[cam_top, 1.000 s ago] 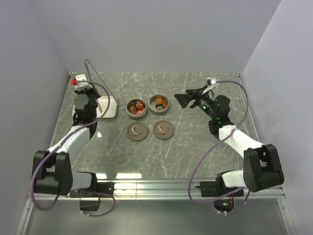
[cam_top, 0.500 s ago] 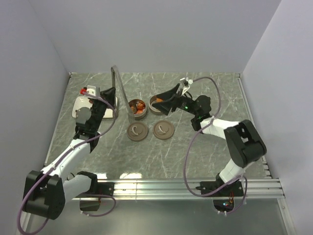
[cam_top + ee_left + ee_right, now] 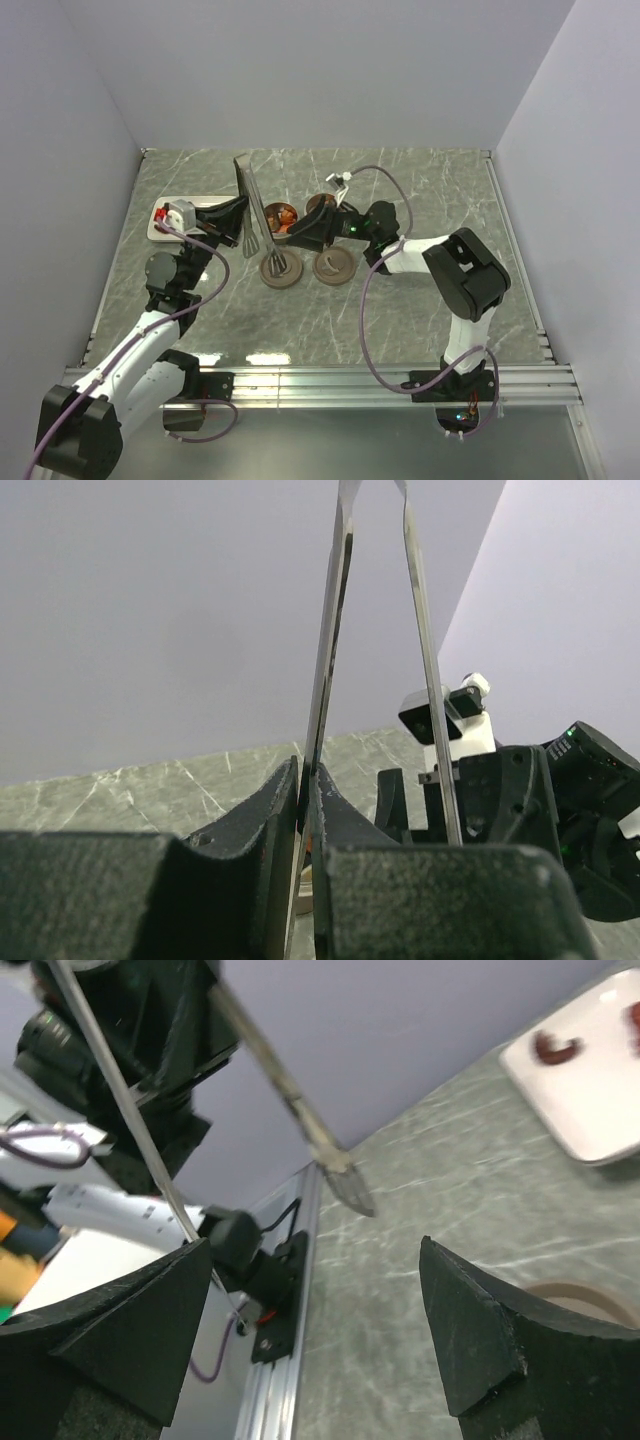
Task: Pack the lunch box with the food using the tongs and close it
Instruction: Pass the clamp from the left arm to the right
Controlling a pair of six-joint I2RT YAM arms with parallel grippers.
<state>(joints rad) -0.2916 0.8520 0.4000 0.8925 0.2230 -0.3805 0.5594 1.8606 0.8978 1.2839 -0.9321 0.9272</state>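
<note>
The metal tongs (image 3: 255, 215) stand nearly upright over the left lid (image 3: 280, 268). My left gripper (image 3: 240, 212) is shut on one arm of them. In the left wrist view both fingers (image 3: 270, 820) clamp that arm of the tongs (image 3: 335, 630), while the other arm hangs free. My right gripper (image 3: 292, 236) reaches in from the right, open, with nothing between its fingers (image 3: 480, 1330). The tongs (image 3: 290, 1090) hang just ahead of it. The lunch box is two round tins: the left tin (image 3: 268, 222) holds orange and red-brown food (image 3: 285, 217). The right tin (image 3: 322, 203) is partly hidden by the right arm.
A second lid (image 3: 333, 266) lies right of the first. The white plate (image 3: 207, 204) sits at the back left; in the right wrist view a red-brown piece (image 3: 555, 1047) lies on the plate (image 3: 600, 1110). Walls close in the table's left, back and right sides.
My left arm has lifted the tongs off the plate area and carried them right, over the left lid. My right gripper has swung left across the tins to the tongs.
</note>
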